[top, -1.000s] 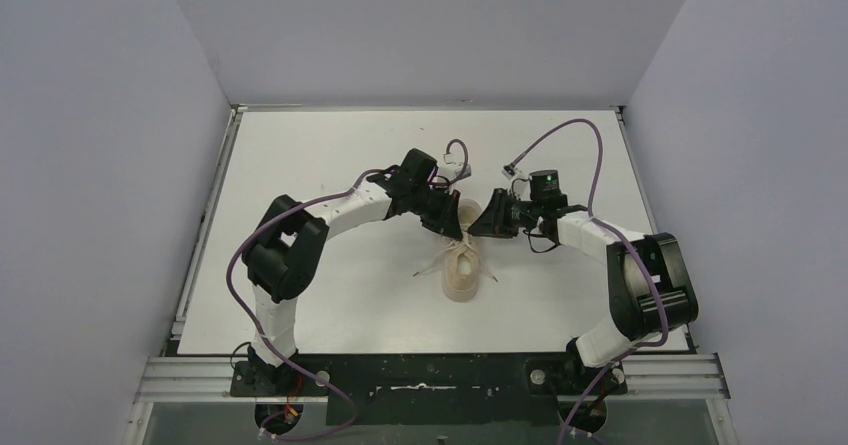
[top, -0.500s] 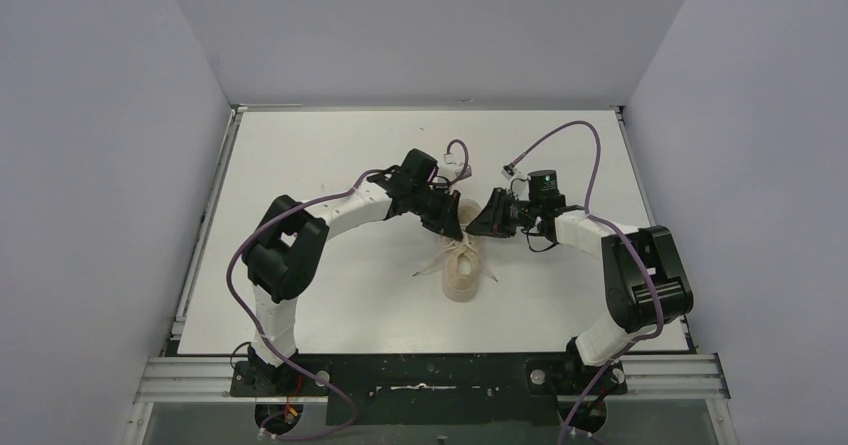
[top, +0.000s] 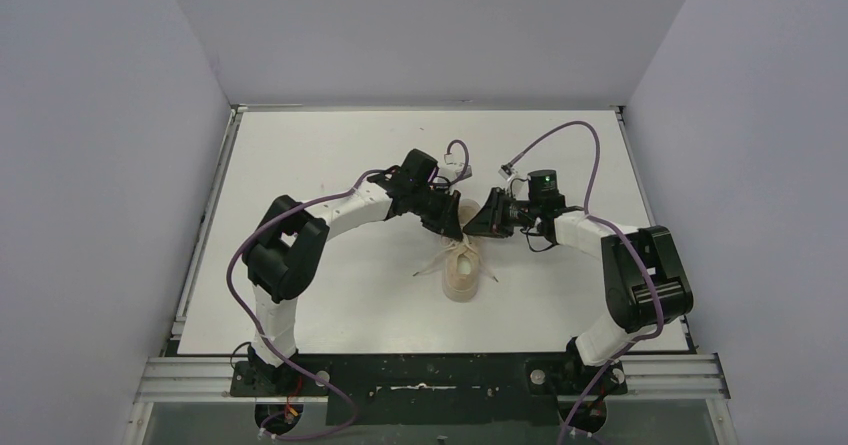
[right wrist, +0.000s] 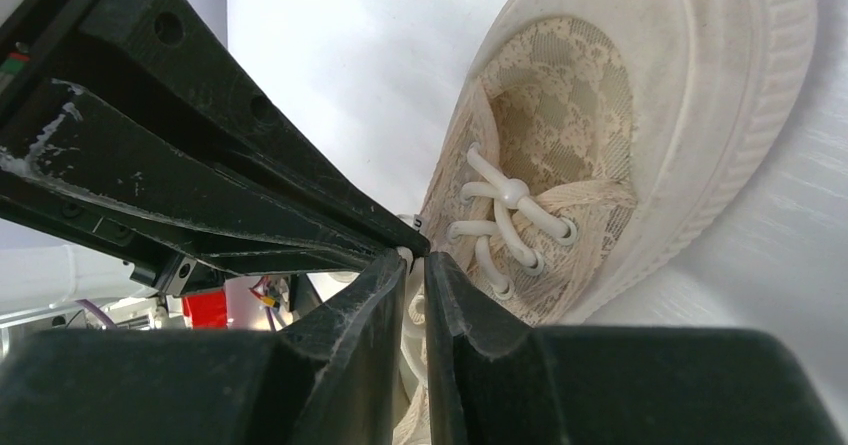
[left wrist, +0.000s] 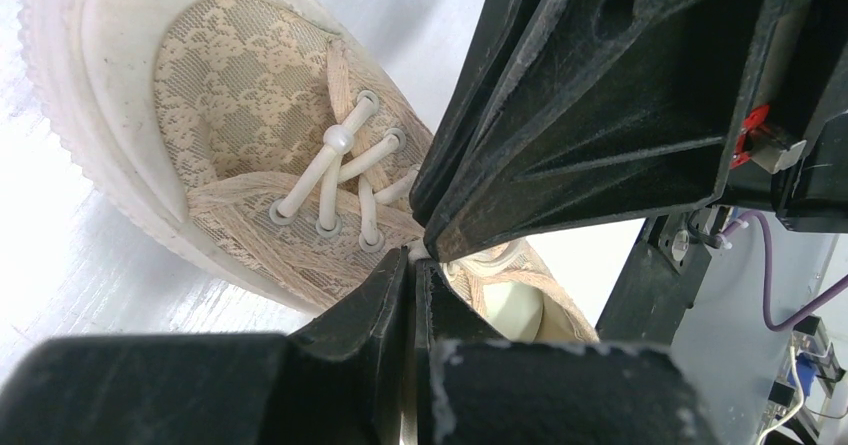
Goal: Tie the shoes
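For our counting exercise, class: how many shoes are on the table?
1. The shoe lies in the middle of the table, under the left tool and right tool, whose tips meet above its laces. No other shows.

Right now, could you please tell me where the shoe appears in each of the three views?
Top external: shoe at picture centre, toe towards the top edge.
Left wrist: shoe from upper left to centre, toe at top left.
Right wrist: shoe at upper right, toe at top right.
Shared landmark: laces, crossed and knotted in both wrist views, only loose ends splaying sideways from above.
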`<state>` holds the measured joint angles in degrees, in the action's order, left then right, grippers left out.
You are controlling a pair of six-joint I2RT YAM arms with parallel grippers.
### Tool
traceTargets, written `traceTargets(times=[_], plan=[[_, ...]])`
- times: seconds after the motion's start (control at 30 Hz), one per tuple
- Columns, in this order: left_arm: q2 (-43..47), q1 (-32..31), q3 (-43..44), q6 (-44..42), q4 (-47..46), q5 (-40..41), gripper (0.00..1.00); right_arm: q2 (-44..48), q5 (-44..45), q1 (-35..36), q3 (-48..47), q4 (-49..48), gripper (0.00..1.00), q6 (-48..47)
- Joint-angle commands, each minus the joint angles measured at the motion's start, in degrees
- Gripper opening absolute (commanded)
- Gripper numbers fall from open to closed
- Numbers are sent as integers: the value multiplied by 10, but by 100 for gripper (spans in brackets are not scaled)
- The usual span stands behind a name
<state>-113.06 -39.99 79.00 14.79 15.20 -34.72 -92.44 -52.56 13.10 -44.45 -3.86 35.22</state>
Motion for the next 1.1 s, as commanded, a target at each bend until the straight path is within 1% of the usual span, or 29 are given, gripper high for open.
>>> traceTargets(times=[0.0,0.2,0.37,0.53,0.77,0.83,0.97,1.07], plan=[[32,-1,1,-6,-32,5,0,3,-28,6,4,-34,15,-1],[34,0,-2,-5,-38,4,0,6,-42,10,13,-45,11,-2],[32,0,-2,-5,-36,7,0,17,-69,17,14,-63,11,3],[30,4,-7,-1,-38,11,0,37,-83,21,19,-61,15,4],[34,9,-18,16,-74,4,0,37,-108,25,5,-59,19,5],[37,9,-23,19,-84,4,0,48,-97,17,3,-30,23,-11],[41,9,-27,18,-86,4,0,88,-21,-33,13,32,23,-37],[42,7,-32,15,-84,1,0,76,8,-35,3,86,23,-68]])
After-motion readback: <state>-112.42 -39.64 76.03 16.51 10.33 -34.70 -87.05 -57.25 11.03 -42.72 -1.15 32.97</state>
